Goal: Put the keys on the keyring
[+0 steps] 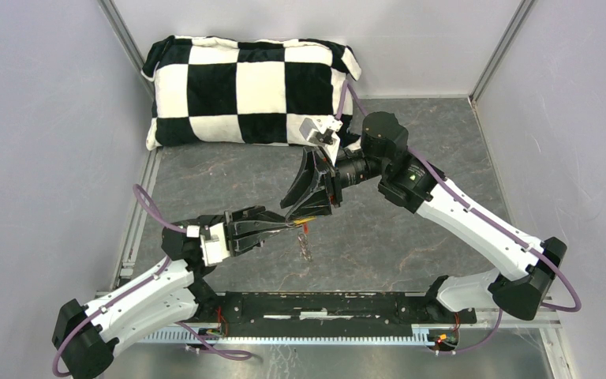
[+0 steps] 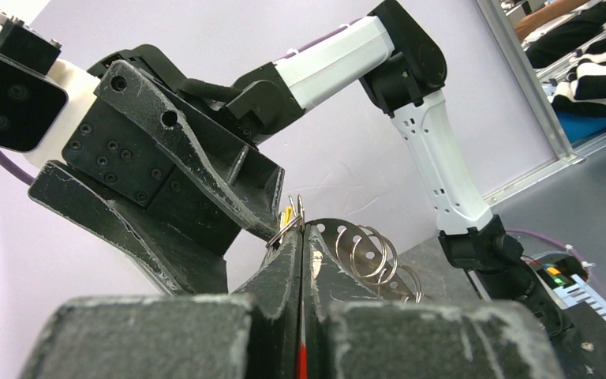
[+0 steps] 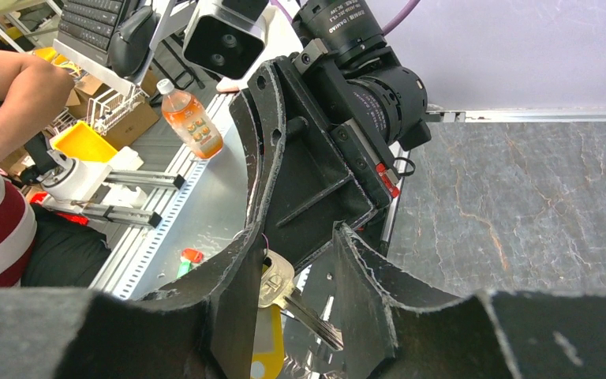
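Observation:
My left gripper point(image 1: 292, 227) point(image 2: 301, 237) is shut on the keyring's metal ring; its red tag shows only as a red sliver point(image 2: 301, 359) between the fingers. The keyring point(image 2: 286, 230) sticks out past the fingertips, and a chain of metal rings point(image 2: 369, 253) point(image 1: 306, 246) hangs from it. My right gripper point(image 1: 314, 212) point(image 3: 298, 237) points sideways at that spot with its jaws apart. Between them lies a silver key point(image 3: 278, 278) with a yellow tag point(image 3: 270, 347). Its head rests against the left finger. A green key is not visible near the grippers.
A black-and-white checkered pillow point(image 1: 245, 91) lies against the back wall. The black rail point(image 1: 316, 308) with the arm bases runs along the near edge. Beyond the table are a person's arm point(image 3: 8, 95), an orange bottle point(image 3: 193, 122) and a small red-and-green item point(image 3: 189, 259).

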`<action>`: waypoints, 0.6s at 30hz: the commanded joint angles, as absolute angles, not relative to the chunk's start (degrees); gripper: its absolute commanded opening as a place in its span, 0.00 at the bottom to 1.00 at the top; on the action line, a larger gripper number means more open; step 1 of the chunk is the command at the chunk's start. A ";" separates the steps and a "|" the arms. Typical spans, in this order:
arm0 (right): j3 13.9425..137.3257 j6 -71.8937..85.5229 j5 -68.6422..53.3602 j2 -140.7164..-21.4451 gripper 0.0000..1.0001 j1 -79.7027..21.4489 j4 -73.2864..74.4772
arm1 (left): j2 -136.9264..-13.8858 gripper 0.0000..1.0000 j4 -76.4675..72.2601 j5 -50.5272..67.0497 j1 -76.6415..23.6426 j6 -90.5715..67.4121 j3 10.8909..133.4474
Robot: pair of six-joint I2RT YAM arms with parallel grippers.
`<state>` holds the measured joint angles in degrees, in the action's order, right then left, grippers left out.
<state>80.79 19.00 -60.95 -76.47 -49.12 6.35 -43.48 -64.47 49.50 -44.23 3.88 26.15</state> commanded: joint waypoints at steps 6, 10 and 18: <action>77.97 25.88 -58.81 -76.22 0.44 -49.63 -4.21 | -43.29 0.02 -70.05 46.48 -44.61 9.50 26.39; 78.40 25.58 -58.71 -76.67 0.44 -49.32 -3.03 | -43.33 0.02 -70.92 46.50 -44.64 10.08 26.22; 79.01 28.81 -59.61 -77.58 0.43 -48.42 -4.74 | -42.95 0.02 -72.53 47.23 -44.65 11.28 25.50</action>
<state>78.70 26.35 -60.82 -76.51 -48.90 -1.91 -43.44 -67.57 48.49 -44.23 7.79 25.54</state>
